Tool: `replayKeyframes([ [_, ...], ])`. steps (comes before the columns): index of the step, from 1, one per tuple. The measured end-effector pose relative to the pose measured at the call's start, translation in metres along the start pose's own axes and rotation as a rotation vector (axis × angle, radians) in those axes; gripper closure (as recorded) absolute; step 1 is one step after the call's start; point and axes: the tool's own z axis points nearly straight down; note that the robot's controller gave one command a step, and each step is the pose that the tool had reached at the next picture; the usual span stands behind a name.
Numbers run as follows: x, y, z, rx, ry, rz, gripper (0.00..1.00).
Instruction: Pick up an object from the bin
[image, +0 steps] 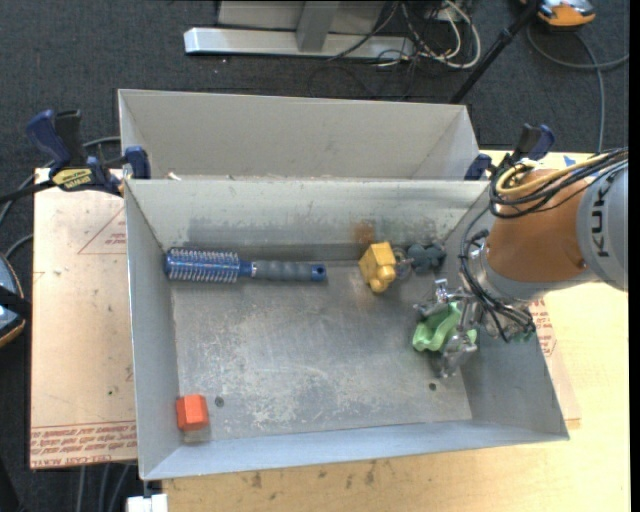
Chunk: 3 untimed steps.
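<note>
**Desk:** Nearest the lens, the orange-covered arm (540, 240) reaches into the grey bin (300, 130) from the right. What does it hide?

**Photographer:** Its gripper (452, 325) is half lost among cables; open or closed, I cannot tell. It covers part of a crumpled green thing (430, 332).

**Desk:** The count?

**Photographer:** Five. One blue hairbrush (240, 268) along the back wall, the green thing, one yellow lump (378, 266), one orange block (192, 411) in the front-left corner, and one small dark piece (428, 257) that is hard to identify.

**Desk:** And the green thing?

**Photographer:** Right side of the bin, touching the gripper.
</note>
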Motion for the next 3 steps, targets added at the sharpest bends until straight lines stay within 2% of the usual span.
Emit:
replayKeyframes([
  [1,0.042,0.004,-0.001,-0.007,-0.014,-0.192,1.00],
  [2,0.023,-0.006,-0.101,0.010,0.008,-0.446,1.00],
  [3,0.019,-0.004,-0.198,0.013,0.006,-0.412,1.00],
])
